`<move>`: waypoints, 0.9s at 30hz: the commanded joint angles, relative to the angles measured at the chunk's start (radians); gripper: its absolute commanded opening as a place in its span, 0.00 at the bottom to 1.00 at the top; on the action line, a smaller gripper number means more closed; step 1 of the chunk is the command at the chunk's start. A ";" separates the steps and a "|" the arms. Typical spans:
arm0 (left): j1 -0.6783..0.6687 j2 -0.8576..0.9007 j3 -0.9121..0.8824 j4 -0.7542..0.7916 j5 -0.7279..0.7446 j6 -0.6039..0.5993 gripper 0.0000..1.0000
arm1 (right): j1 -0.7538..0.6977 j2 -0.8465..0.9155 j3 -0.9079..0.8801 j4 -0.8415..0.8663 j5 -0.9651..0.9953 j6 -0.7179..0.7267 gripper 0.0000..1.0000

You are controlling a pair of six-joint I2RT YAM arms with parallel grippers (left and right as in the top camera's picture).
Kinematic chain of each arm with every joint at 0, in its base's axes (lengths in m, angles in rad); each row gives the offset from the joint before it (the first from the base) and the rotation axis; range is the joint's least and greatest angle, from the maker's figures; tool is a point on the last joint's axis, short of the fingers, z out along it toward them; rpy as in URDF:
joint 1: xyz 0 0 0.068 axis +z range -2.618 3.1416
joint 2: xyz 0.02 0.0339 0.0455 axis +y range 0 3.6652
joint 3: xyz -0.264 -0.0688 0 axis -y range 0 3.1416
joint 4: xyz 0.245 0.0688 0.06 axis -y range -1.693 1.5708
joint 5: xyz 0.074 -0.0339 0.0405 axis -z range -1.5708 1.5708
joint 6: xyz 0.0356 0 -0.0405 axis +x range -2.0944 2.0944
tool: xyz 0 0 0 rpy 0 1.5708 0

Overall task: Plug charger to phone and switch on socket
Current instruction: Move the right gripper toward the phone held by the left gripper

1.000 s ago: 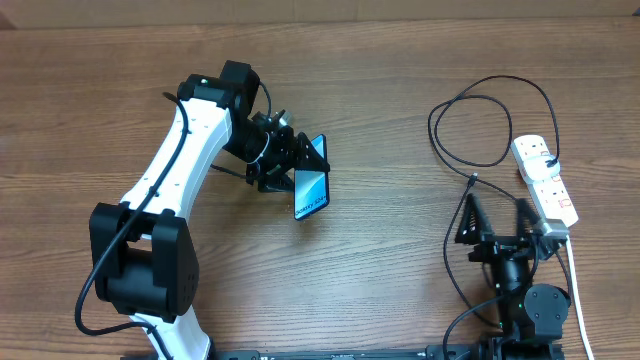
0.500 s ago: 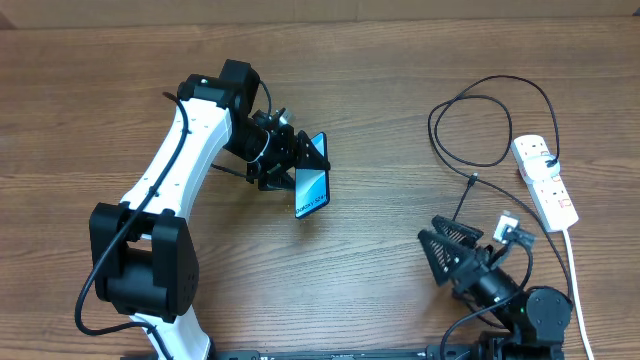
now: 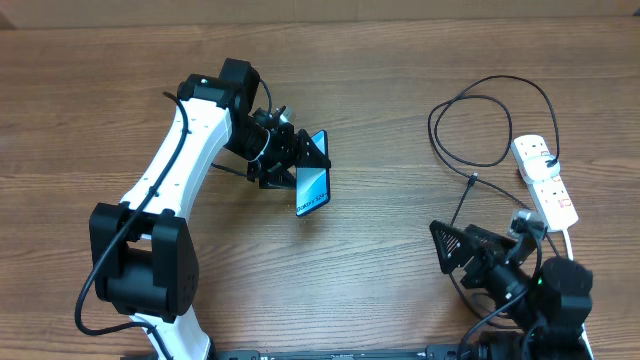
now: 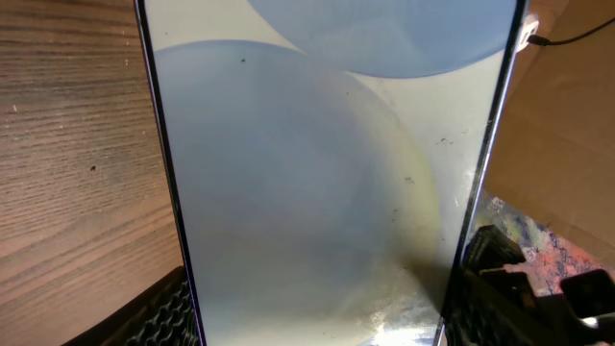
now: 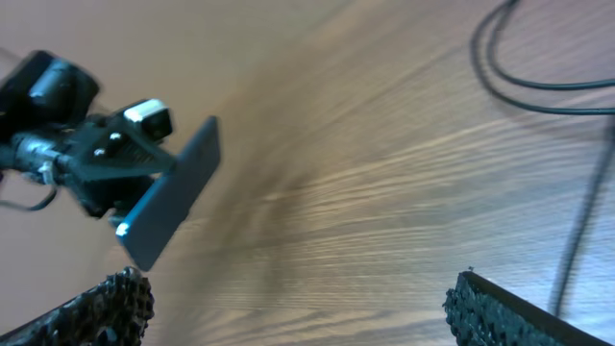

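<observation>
My left gripper [image 3: 287, 160] is shut on the phone [image 3: 312, 186] and holds it tilted above the table, light blue screen up. In the left wrist view the phone [image 4: 327, 163] fills the frame between the fingers [image 4: 317, 322]. My right gripper [image 3: 446, 251] is open and empty, pointing left, held up at the front right. Its view [image 5: 307, 312] shows the phone [image 5: 171, 204] far off at the left. The charger [image 3: 470, 105] lies in loops on the table, its tip [image 3: 472, 179] free, its plug in the socket [image 3: 545, 181].
The socket's thick white cord [image 3: 577, 262] runs toward the front right edge beside my right arm. The charger's cable [image 5: 538, 72] crosses the top right of the right wrist view. Bare wooden table [image 3: 380, 240] lies between the two arms.
My right arm has swung round: its open gripper now points left instead of away, and its base has shifted right. The left arm and phone have not moved.
</observation>
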 commanded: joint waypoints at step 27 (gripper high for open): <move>0.002 -0.004 0.024 0.150 0.019 -0.161 0.35 | 0.667 0.467 -0.061 0.653 0.477 0.332 1.00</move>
